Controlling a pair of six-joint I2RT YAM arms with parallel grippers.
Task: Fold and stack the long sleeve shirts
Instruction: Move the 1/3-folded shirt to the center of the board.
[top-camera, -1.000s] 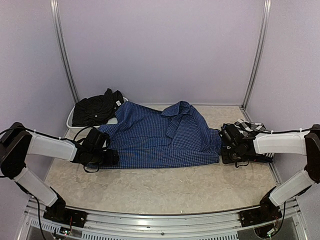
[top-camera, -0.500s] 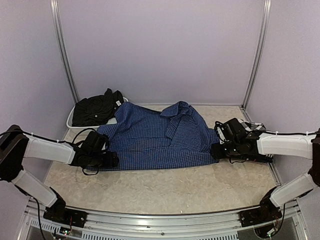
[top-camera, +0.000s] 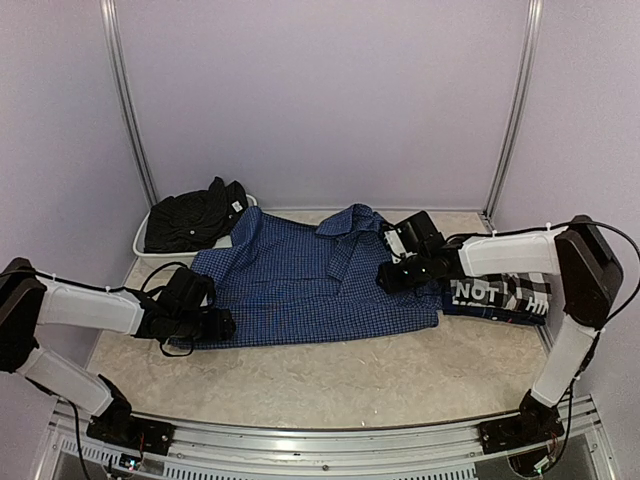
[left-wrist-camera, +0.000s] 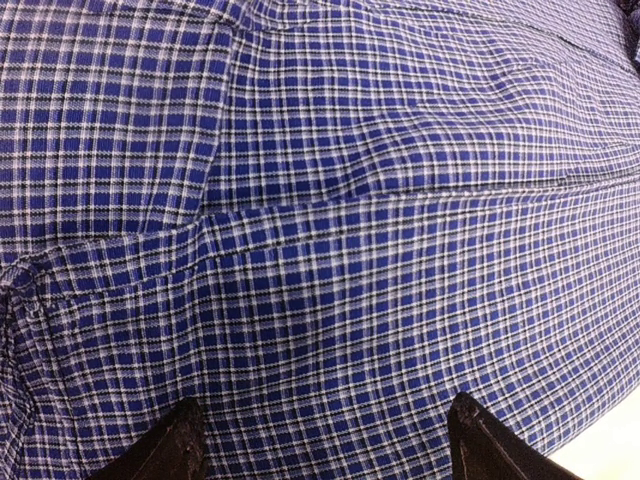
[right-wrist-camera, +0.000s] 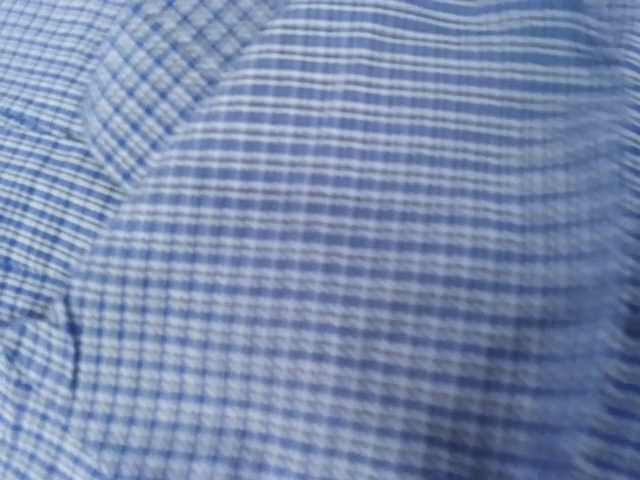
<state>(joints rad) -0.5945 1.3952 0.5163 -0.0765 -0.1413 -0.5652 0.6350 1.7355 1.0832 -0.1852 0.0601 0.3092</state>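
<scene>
At far left the black shirt sits heaped in a white bin, out of my way. My left gripper is low at the blue shirt's left edge, fingers spread wide, gripping nothing. That shirt lies spread mid-table: light, limp, sure to sag, so I'd pinch a hem or seam. My right gripper hangs over its right side, and I cannot tell whether it is open or closed. The black-and-white check shirt crowds that edge.
</scene>
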